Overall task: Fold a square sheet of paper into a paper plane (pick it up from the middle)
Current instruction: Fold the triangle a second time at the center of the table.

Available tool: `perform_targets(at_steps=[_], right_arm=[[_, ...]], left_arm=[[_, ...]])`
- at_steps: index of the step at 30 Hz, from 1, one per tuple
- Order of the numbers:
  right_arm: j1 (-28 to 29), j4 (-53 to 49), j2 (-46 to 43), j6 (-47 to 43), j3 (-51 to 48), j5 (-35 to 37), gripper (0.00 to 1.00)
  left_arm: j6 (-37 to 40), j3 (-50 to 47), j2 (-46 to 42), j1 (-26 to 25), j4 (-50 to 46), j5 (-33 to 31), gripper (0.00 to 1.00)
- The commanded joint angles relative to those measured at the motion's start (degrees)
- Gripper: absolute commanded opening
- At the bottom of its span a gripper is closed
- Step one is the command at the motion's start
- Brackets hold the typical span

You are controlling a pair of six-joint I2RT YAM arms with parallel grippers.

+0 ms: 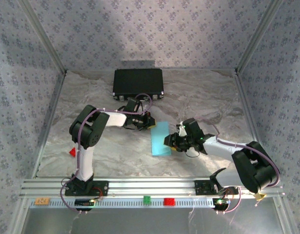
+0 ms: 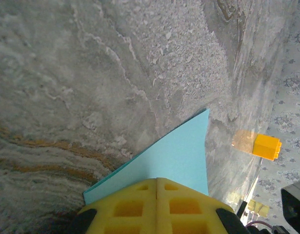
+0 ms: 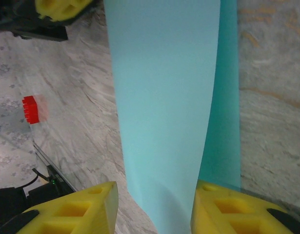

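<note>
Heads up, the square sheet of paper [image 1: 159, 137] is about as flimsy as it gets: thin, light and floppy, and it'll probably skate on that smooth marbled table [image 1: 115, 151] if you nudge it sideways. It's lying mid-table between the two arms, doubled over into a narrow strip, with one layer lifting off the other in the right wrist view. I'd take it along the long edge near the middle, not by a corner, or it'll just droop and twist. Your left gripper [image 2: 157, 189] is fully closed, arm stretched out and bent in over the sheet's far corner, tips down on it. That looks more like pinning than pinching. Your right gripper [image 3: 154, 197] comes in low from the right, jaws partway apart with the strip running between them, not clamped on anything as far as I can see
</note>
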Motion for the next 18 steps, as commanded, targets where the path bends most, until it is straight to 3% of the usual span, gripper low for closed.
perform_targets(at_steps=[1,18], right_arm=[[-1.2,4.4,1.4,0.7,-0.5,-2.8,0.42],[-4.8,9.6,6.4,0.6,-0.4,-6.3,0.33]], left_arm=[[0.4,-1.0,1.9,-0.2,-3.7,-1.6,0.01],[0.5,0.2,1.6,-1.0,-3.6,-0.8,0.03]])
